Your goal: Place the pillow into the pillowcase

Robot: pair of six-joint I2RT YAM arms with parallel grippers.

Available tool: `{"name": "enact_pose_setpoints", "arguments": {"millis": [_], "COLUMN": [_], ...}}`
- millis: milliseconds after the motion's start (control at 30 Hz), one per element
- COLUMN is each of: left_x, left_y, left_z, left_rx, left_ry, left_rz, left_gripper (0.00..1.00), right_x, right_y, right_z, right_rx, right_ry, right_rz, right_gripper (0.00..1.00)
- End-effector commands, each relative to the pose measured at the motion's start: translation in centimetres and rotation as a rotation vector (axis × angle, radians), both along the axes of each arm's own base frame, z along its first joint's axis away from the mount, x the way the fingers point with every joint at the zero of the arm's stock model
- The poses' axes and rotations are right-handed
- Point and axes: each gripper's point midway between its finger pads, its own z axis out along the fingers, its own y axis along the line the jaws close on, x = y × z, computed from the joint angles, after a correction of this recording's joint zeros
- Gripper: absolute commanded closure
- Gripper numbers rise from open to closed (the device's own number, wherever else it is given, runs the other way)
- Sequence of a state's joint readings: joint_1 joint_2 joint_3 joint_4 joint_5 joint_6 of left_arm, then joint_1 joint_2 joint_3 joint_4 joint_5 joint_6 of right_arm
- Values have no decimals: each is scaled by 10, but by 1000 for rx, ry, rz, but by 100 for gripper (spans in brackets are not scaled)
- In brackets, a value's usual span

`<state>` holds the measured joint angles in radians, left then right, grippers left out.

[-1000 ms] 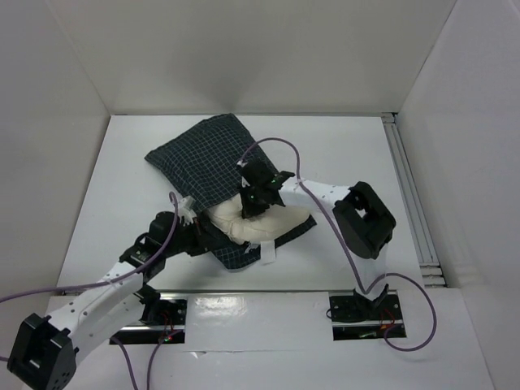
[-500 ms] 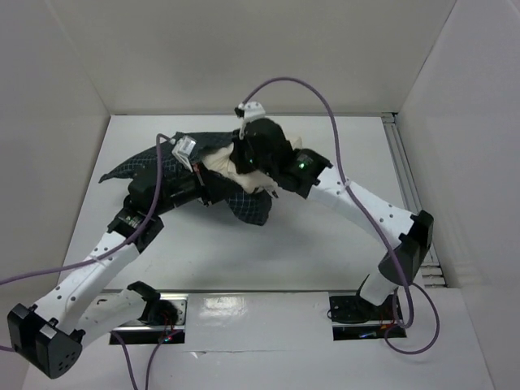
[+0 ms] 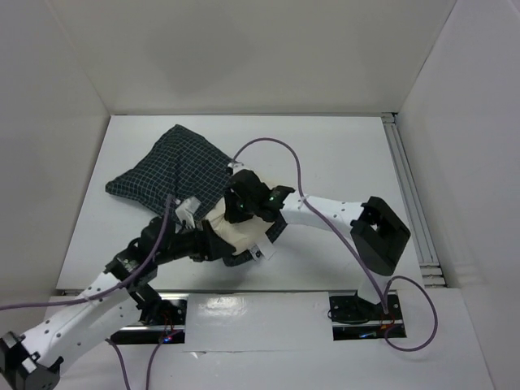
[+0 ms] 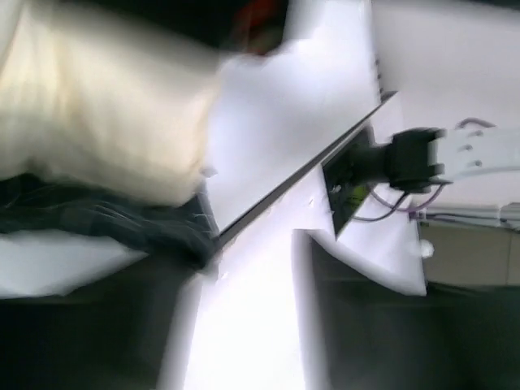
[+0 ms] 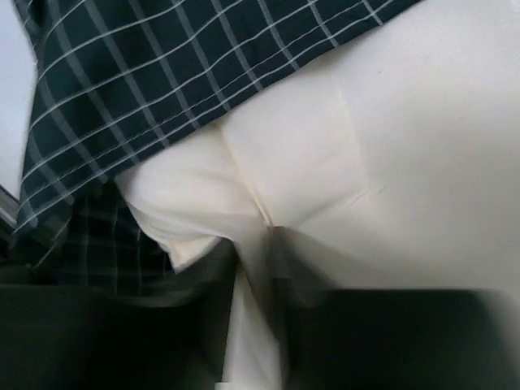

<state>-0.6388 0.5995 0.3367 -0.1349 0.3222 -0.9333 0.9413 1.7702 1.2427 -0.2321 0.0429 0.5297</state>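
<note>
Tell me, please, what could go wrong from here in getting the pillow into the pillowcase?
1. The right gripper seems to pinch only a small fold of the pillow, whose near end lies outside the pillowcase; the fold may slip free.
2. The pillowcase's hem lies bunched under the pillow by the left gripper, so a push could drag the pillowcase along instead of filling it.

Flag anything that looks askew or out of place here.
The pillowcase lies crumpled and skewed diagonally across the table, not flat. The pillow is only partly inside: its near end, with the white tag, bulges out of the opening. Nothing looks damaged.
</note>
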Motion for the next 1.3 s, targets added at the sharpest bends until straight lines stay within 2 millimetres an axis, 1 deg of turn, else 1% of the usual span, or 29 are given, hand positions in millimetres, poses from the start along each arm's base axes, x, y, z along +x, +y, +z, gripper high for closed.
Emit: {"name": "enact_pose_setpoints", "arguments": {"millis": [0,33,67,133,167,200,267,300,333,367,400,433,500,533,567,633,733,767,800,867,900,933,967,1000,1033,1067,1133,1167,1267], "left_x": [7,9,15,25,32,35,48,54,59,66,70,73,75,77,76,76,76,77,76,76,77,77,77,75,75,72,69,67,65], "left_y": [17,30,32,45,46,47,48,47,48,48,45,39,38,38,41,44,49,52,52,48,49,42,41,38,33,32,25,25,23], "left_z": [68,63,82,93,86,85,88,73,67,70,66,53,51,48,43,45,42,41,40,36,34,35,28,25,26,17,15,8,-6], "left_rx": [37,116,132,202,249,275,310,367,396,415,439,487,519,525,547,558,620,649,675,718,738,744,783,805,827,874,936,965,1072], "left_ry": [-134,-108,-141,-138,-109,-96,-95,-26,8,22,44,84,112,123,134,134,163,165,163,179,186,172,180,182,166,187,160,175,179], "left_rz": [69,118,137,207,226,238,276,297,321,346,341,322,339,355,358,365,375,374,361,330,334,316,298,285,283,271,275,288,334], "left_gripper": [13,8,6,11,15,17,22,22,24,24,24,24,23,23,23,23,22,20,19,16,11,8,6,4,0,0,0,0,0], "right_x": [5,1,1,9,13,32,56,76,86,95,109,116,126,126,127,108,77,52,43,24,18,15,23,25,30,32,33,33,26], "right_y": [-4,-6,-18,-41,-59,-84,-115,-140,-148,-155,-163,-165,-167,-163,-158,-136,-105,-84,-73,-66,-69,-80,-95,-105,-128,-137,-159,-177,-200], "right_z": [49,62,85,99,103,101,95,81,74,67,47,41,12,5,0,-24,-26,-22,-13,2,4,10,12,14,15,16,15,15,14], "right_rx": [63,74,94,79,69,55,34,20,20,12,1,-7,-31,-28,-13,-17,17,19,44,56,49,59,62,66,72,80,86,92,98], "right_ry": [-82,-100,-150,-166,-180,-177,-178,-146,-131,-112,-70,-58,-8,8,17,78,99,93,66,34,35,22,18,13,16,18,37,43,57], "right_rz": [-36,-38,-61,-117,-145,-216,-281,-314,-323,-329,-338,-333,-323,-311,-294,-217,-114,-44,-26,-16,-28,-57,-113,-134,-184,-204,-245,-274,-288], "right_gripper": [62,35,27,17,17,17,18,18,18,18,18,20,28,32,44,56,84,87,87,81,73,56,44,36,32,25,21,20,18]}}
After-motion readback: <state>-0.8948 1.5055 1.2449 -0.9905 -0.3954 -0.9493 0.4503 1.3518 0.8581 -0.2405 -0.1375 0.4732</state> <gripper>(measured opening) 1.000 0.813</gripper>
